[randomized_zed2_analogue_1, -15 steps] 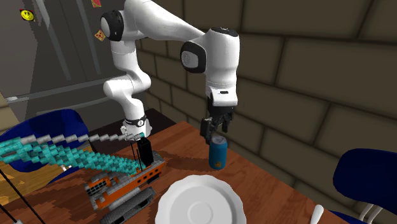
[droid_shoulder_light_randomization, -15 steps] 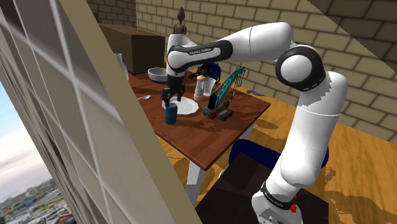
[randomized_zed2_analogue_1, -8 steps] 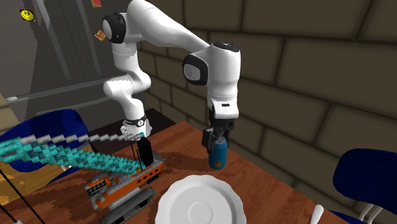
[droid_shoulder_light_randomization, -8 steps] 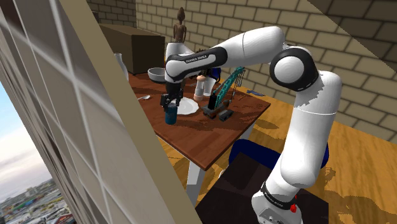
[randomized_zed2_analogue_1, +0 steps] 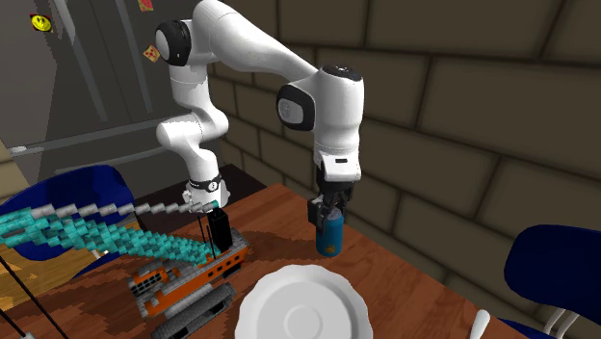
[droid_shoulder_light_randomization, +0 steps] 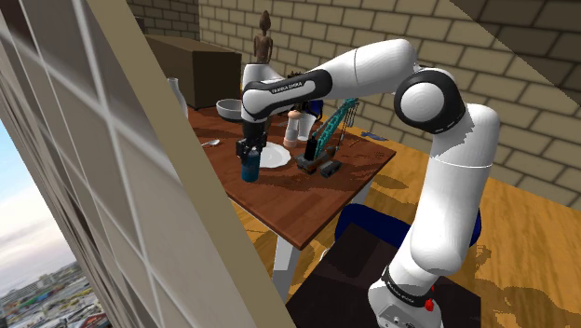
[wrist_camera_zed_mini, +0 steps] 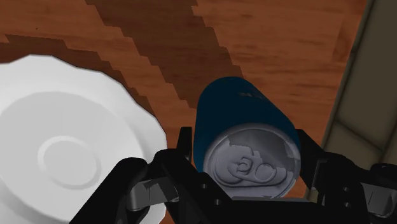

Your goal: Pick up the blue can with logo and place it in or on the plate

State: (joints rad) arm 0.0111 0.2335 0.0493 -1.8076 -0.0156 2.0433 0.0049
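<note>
End effector is down over the top of the dark blue cylindrical can with the embossed grey lid. Black fingers sit against both its sides as far as I can see, so I'm calling it a pinch on the can. Can stands upright on the brown wood-grain counter, just beside the rim of the round white scalloped plate, not on it. In the second exterior view the can base looks seated on the counter, so no lift yet. My read: reach done, grasp made. Left to do: lift, short carry over the plate, release. Orange-and-teal toy crane stands on the plate's other side, likely clear of the path.
</note>
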